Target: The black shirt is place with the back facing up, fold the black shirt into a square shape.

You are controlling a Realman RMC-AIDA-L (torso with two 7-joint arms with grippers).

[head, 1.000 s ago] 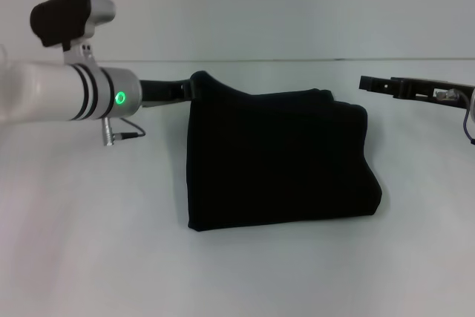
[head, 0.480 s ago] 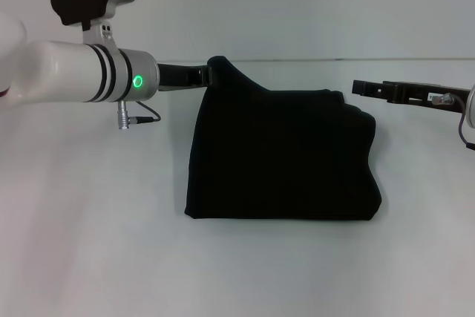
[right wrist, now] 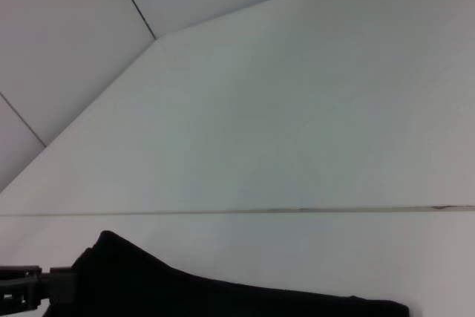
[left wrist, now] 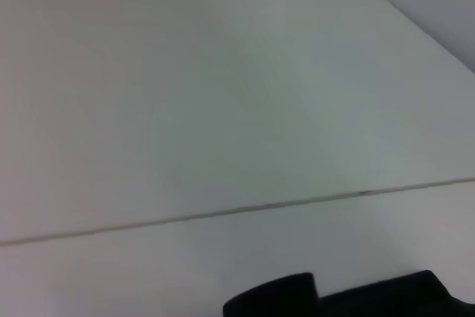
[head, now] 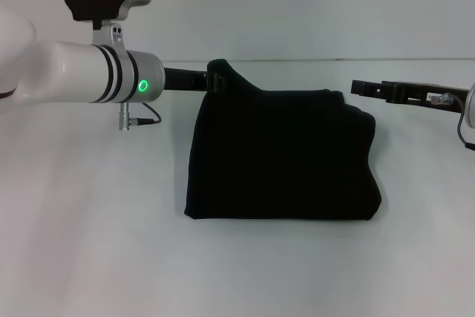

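The black shirt (head: 282,157) lies folded into a rough rectangle on the white table (head: 89,250) in the head view. Its far left corner is pulled up into a peak. My left gripper (head: 212,80) is shut on that raised corner and holds it above the table. My right gripper (head: 358,87) hovers beside the shirt's far right corner, apart from the cloth and holding nothing. In the right wrist view the shirt's top edge (right wrist: 223,295) shows low down, with the left gripper (right wrist: 26,287) at its raised corner.
A seam in the table top runs just behind the shirt. A cable and plug (head: 137,118) hang under my left wrist. A dark shape (left wrist: 356,298) sits at the edge of the left wrist view; it is the black shirt.
My left arm has moved to the right and carried the shirt's raised corner with it. The shirt's left side now slants more. My right gripper has shifted slightly left.
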